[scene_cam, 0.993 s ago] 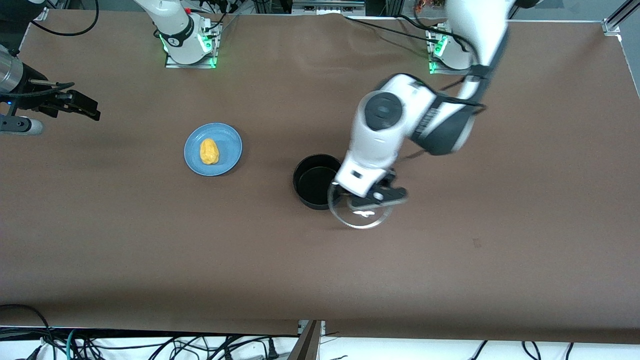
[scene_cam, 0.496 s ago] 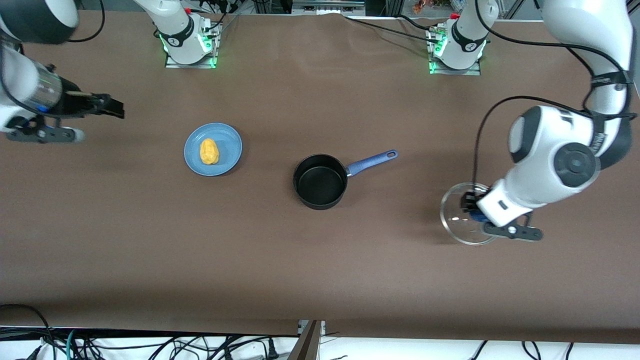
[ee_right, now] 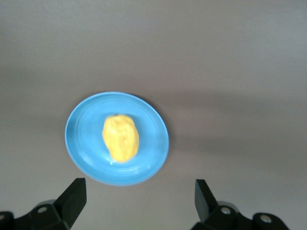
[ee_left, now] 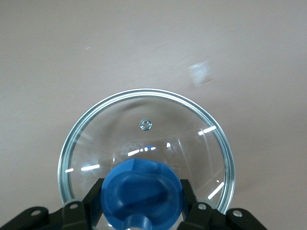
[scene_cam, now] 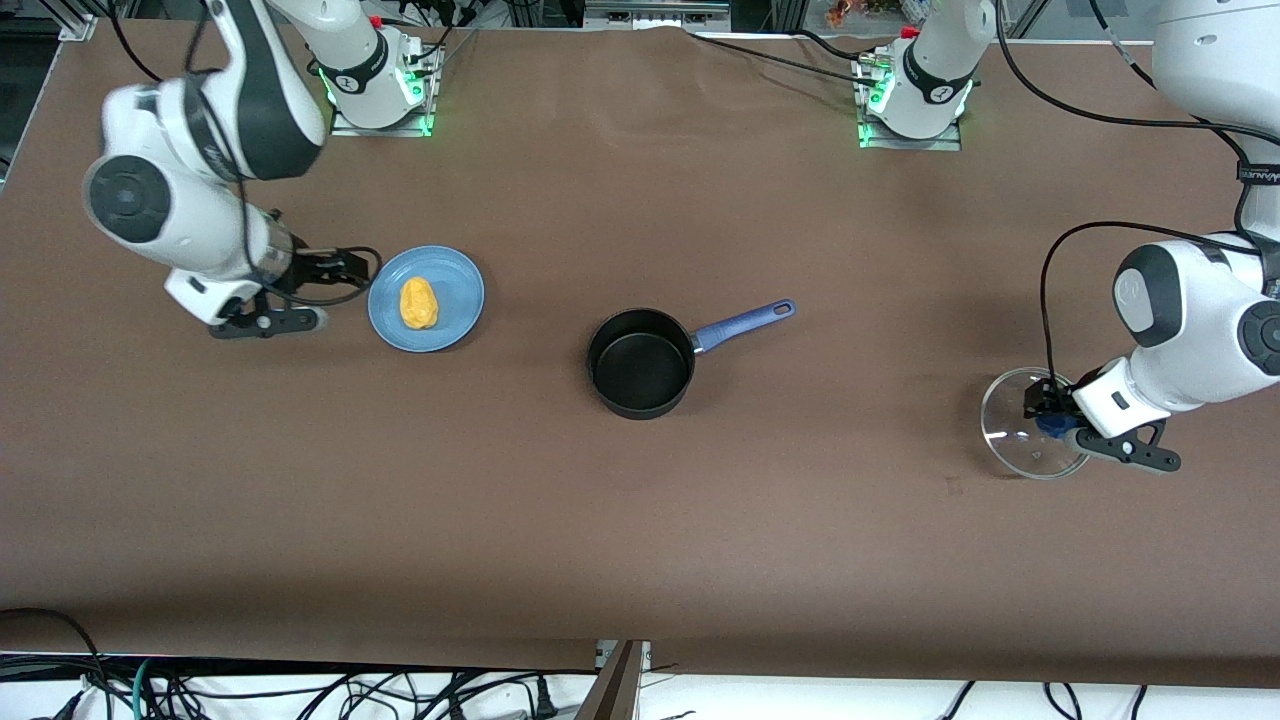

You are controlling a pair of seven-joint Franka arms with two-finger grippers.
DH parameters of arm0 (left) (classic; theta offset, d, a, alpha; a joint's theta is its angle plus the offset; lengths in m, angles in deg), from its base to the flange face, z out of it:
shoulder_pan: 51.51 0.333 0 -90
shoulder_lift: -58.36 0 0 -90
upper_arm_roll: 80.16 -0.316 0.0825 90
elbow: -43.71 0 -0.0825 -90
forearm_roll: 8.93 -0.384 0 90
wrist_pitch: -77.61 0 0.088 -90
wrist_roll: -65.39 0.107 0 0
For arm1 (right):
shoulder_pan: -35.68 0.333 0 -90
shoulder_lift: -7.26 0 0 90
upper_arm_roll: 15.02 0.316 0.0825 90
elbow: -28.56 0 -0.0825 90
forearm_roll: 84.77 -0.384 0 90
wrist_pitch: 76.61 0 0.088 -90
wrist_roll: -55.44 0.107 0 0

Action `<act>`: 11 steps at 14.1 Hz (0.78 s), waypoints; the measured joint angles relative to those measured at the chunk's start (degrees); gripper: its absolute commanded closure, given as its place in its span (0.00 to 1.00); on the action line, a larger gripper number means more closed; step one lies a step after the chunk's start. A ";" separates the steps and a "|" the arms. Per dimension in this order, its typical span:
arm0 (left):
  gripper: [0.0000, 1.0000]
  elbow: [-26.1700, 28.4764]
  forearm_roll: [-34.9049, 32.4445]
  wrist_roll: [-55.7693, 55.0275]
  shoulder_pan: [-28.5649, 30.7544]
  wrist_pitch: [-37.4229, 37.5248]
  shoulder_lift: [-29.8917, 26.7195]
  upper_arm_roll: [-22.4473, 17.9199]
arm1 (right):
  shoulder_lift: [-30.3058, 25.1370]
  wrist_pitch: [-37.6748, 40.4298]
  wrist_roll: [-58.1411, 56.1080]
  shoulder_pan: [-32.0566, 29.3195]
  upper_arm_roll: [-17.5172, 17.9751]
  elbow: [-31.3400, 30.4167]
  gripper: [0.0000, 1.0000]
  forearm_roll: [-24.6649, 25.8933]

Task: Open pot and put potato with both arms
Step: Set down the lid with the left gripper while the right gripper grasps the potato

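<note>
Item: pot (scene_cam: 640, 363), black, lid off, standing open near the middle of the table, its blue handle (scene_cam: 745, 322) running out toward the left arm's end and slightly farther from the front camera. Item: glass lid (scene_cam: 1030, 424) with blue knob (ee_left: 143, 192), carried well apart from the pot at the left arm's end of the table; whether its rim touches the table cannot be told. Item: left gripper (scene_cam: 1052, 417), fingers clamped on either side of the knob, as the left wrist view shows. Item: potato (scene_cam: 418, 303), yellow-orange, lying on the blue plate (scene_cam: 461, 280) toward the right arm's end of the table, about as far from the front camera as the pot's handle; its long axis runs roughly from the robots' side toward the front camera. Item: right gripper (scene_cam: 340, 266), fingers spread wide with nothing between them, raised well above the table just beside the plate's rim on the side away from the pot. Governing relation: the potato lies ahead of the right gripper, toward the pot, and the right arm is much the nearer arm to it. Judgement: the opening step looks done; the pick is next, and the spread fingers would best straddle the potato across its short width.
</note>
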 measured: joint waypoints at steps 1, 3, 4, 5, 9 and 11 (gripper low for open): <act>0.47 1.78 0.36 1.89 0.86 -2.47 0.35 -0.22 | 0.36 -3.68 0.36 0.03 0.47 -2.81 0.00 -0.02; 0.45 3.60 1.79 4.84 2.30 -4.62 1.72 -0.37 | 1.27 -9.83 1.06 0.16 1.44 -7.32 0.00 -0.05; 0.42 3.78 2.67 5.63 2.71 -5.13 2.55 -0.42 | 1.84 -12.62 1.95 0.42 2.02 -8.99 0.00 -0.05; 0.36 3.87 3.21 5.81 3.01 -5.89 3.42 -0.42 | 2.61 -15.50 2.82 0.79 2.55 -10.43 0.00 -0.05; 0.00 3.82 5.77 5.86 3.45 -7.07 4.95 -0.40 | 7.04 -22.69 4.10 1.82 3.18 -12.90 0.00 -0.05; 0.00 2.14 6.52 5.58 3.34 -3.93 4.18 -0.27 | 8.75 -23.36 4.10 1.82 3.15 -13.03 0.00 -0.05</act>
